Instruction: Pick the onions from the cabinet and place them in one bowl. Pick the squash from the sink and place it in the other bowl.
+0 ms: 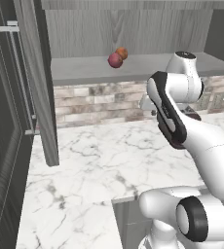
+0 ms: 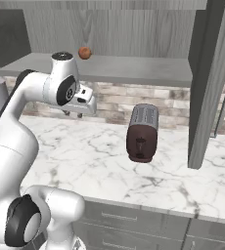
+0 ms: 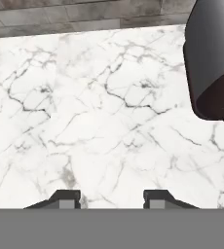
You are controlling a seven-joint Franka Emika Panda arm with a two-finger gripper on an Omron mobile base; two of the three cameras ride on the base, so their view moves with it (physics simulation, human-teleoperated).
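Observation:
Two onions lie side by side on the grey shelf (image 1: 84, 69) of the open cabinet: a reddish-purple onion (image 1: 115, 60) in front and an orange-brown onion (image 1: 121, 52) behind it. From the right, one onion (image 2: 84, 52) shows on the shelf (image 2: 134, 68). My gripper (image 2: 73, 113) hangs below the shelf and points down at the marble counter (image 3: 109, 112). It is open (image 3: 111, 197), with nothing between its fingertips (image 3: 67, 198). The squash, the sink and the bowls are out of view.
The cabinet's dark door (image 1: 38, 87) stands open over the counter's left part, and another door (image 2: 212, 83) stands open on the right. A dark toaster (image 2: 143, 132) sits on the counter right of my gripper, its end (image 3: 211, 58) near the hand. A brick backsplash (image 1: 99, 102) runs behind.

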